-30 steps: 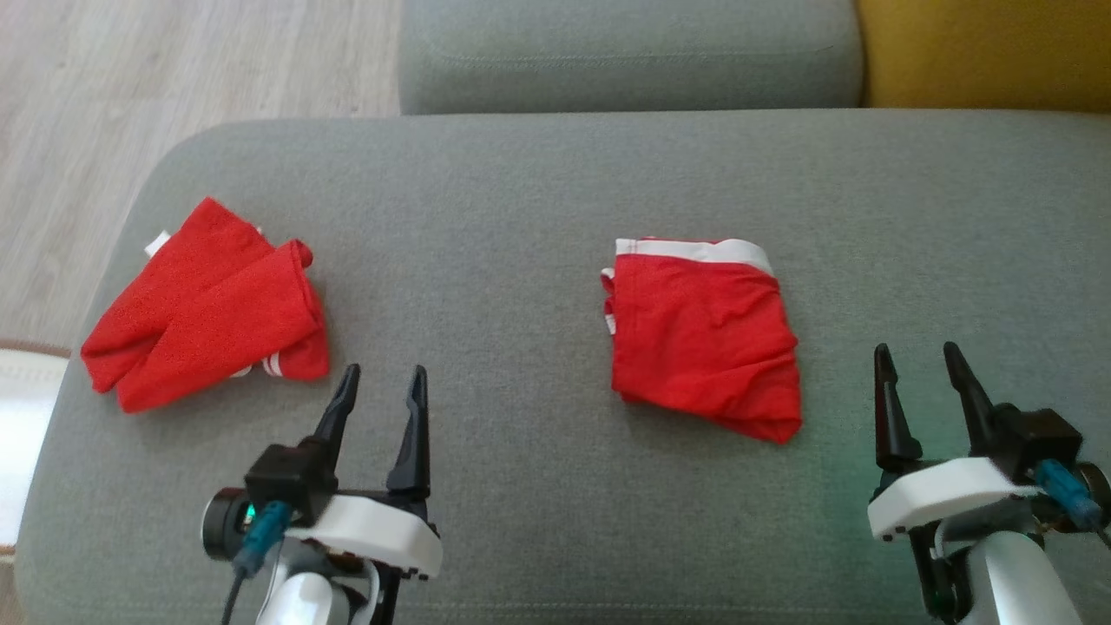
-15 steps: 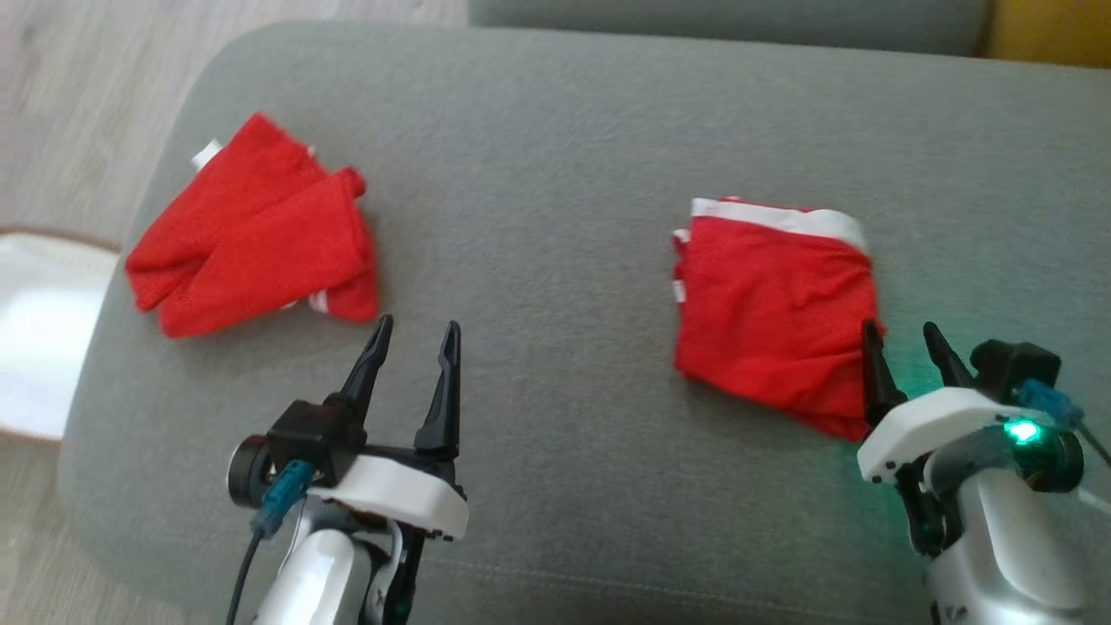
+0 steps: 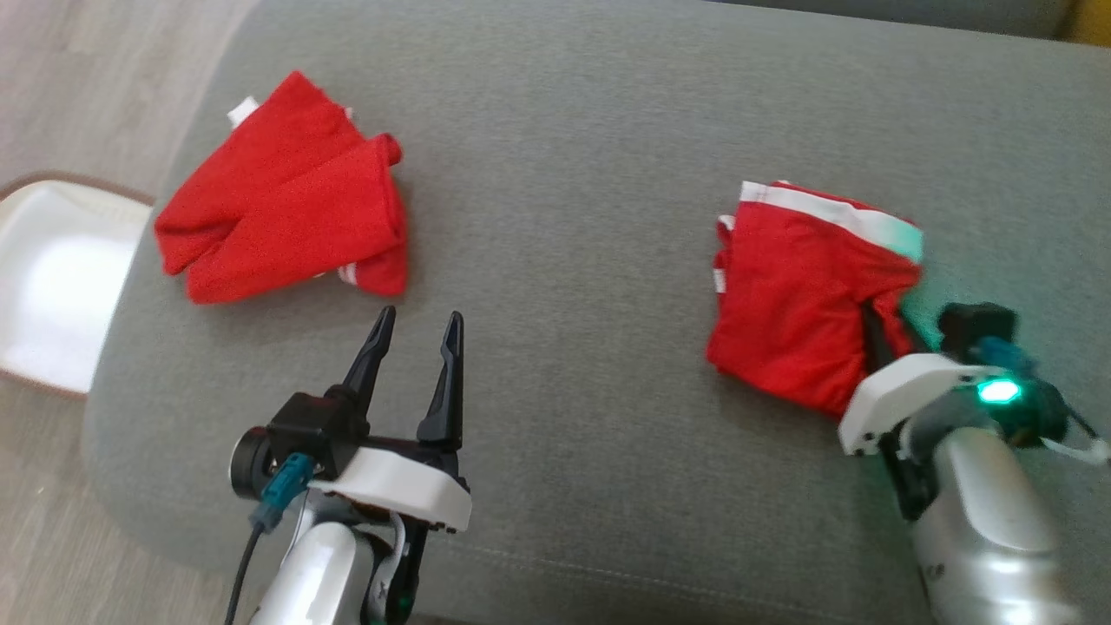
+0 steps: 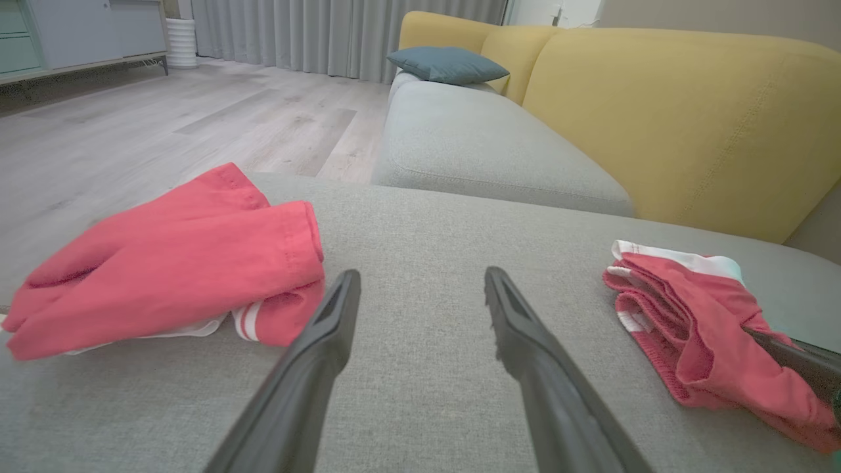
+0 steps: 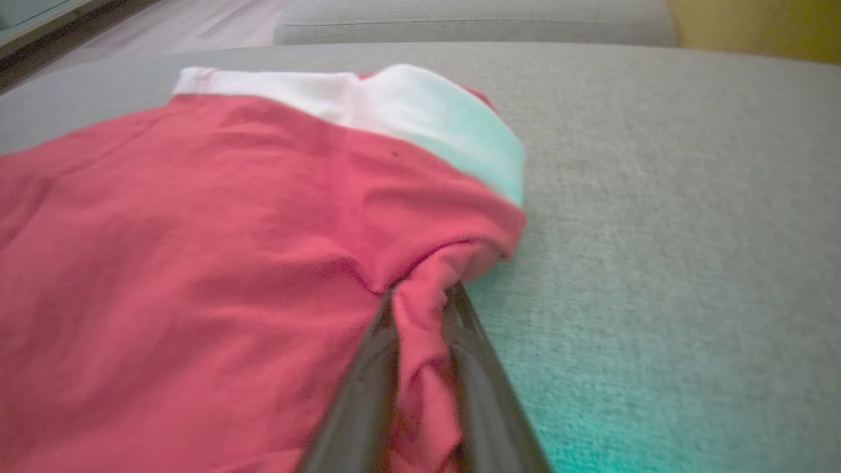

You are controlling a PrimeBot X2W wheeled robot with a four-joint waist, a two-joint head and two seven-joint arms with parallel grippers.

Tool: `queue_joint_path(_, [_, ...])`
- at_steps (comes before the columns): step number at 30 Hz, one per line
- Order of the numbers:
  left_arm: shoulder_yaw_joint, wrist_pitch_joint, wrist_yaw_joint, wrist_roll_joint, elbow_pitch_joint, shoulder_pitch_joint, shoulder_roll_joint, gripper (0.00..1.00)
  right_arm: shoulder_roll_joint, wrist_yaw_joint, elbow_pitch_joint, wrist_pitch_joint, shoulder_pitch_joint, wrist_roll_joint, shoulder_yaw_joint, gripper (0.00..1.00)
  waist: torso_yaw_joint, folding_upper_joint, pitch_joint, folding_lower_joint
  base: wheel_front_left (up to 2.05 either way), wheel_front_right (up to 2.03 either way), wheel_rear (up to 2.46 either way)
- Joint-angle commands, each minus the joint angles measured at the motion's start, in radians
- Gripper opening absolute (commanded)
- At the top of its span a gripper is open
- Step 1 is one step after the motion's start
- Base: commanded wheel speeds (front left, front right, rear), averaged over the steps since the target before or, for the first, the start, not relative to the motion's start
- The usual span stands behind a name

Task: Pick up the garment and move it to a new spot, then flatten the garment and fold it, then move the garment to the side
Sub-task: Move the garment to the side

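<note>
Red fabric shorts (image 3: 794,304) with a white waistband lie on the grey sofa cushion (image 3: 573,156), right edge clamped in my right jaws; my left jaws stand apart. A white brown-rimmed tub (image 3: 52,278) sits on the floor.

Right garment (image 3: 794,304) red, white waistband; left garment (image 3: 278,217) red, white stripes; cushion (image 3: 564,156) grey; backrest (image 4: 690,118) yellow; floor (image 4: 197,118) pale wood-grain.
</note>
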Motion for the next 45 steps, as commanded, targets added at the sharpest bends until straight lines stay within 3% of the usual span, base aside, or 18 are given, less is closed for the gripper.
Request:
queue_joint_path(1, [0.029,-0.012,0.003,0.001,-0.038,-0.037,0.006,1.00,0.005,0.007,-0.018,-0.026,-0.028,-0.033,0.055,0.00,-0.025,0.0000,-0.001,0.0000,0.00,0.00,0.00])
queue_joint_path(5, [0.031,-0.012,-0.002,0.011,-0.049,-0.044,0.005,1.00,-0.004,0.007,-0.033,-0.076,-0.057,-0.105,0.139,0.00,-0.087,0.0000,0.004,0.0000,0.00,0.00,0.00])
queue_joint_path(9, [0.037,-0.012,-0.012,0.017,-0.058,-0.054,0.005,1.00,-0.054,0.007,-0.047,-0.092,-0.088,-0.141,0.241,0.00,-0.165,0.0000,0.016,0.0000,0.00,0.00,0.00])
queue_joint_path(18, [0.043,-0.012,-0.044,0.057,-0.062,-0.120,0.005,1.00,-0.319,0.007,-0.083,-0.033,-0.195,-0.087,0.443,0.00,-0.313,0.0000,0.105,0.0000,0.00,0.00,0.00])
queue_joint_path(24, [0.041,-0.012,-0.061,0.068,-0.066,-0.181,0.005,1.00,-0.465,0.007,-0.089,0.029,-0.271,-0.035,0.415,0.00,-0.353,0.0000,0.177,0.0000,0.00,0.00,0.00])
queue_joint_path(28, [0.045,-0.012,-0.066,0.071,-0.067,-0.204,0.005,1.00,-0.502,0.007,-0.091,0.061,-0.297,-0.019,0.374,0.00,-0.358,0.0000,0.202,0.0000,0.00,0.00,0.00])
queue_joint_path(41, [0.086,-0.012,-0.082,0.067,-0.061,-0.228,0.005,1.00,-0.512,0.007,-0.150,0.108,-0.298,-0.013,0.256,0.00,-0.349,0.0000,0.248,0.0000,0.00,0.00,0.00])
queue_joint_path(42, [0.086,-0.012,-0.082,0.066,-0.061,-0.227,0.005,1.00,-0.509,0.007,-0.157,0.108,-0.294,-0.014,0.249,0.34,-0.347,0.0000,0.248,0.0000,0.00,0.00,0.00])
queue_joint_path(43, [0.087,-0.012,-0.082,0.065,-0.060,-0.227,0.005,1.00,-0.502,0.007,-0.165,0.108,-0.290,-0.012,0.238,1.00,-0.346,0.0000,0.247,0.0000,0.00,0.00,0.00])
queue_joint_path(45, [0.089,-0.012,-0.082,0.063,-0.058,-0.225,0.005,1.00,-0.494,0.007,-0.186,0.102,-0.287,-0.021,0.224,1.00,-0.345,0.0000,0.242,0.0000,0.00,0.00,0.00])
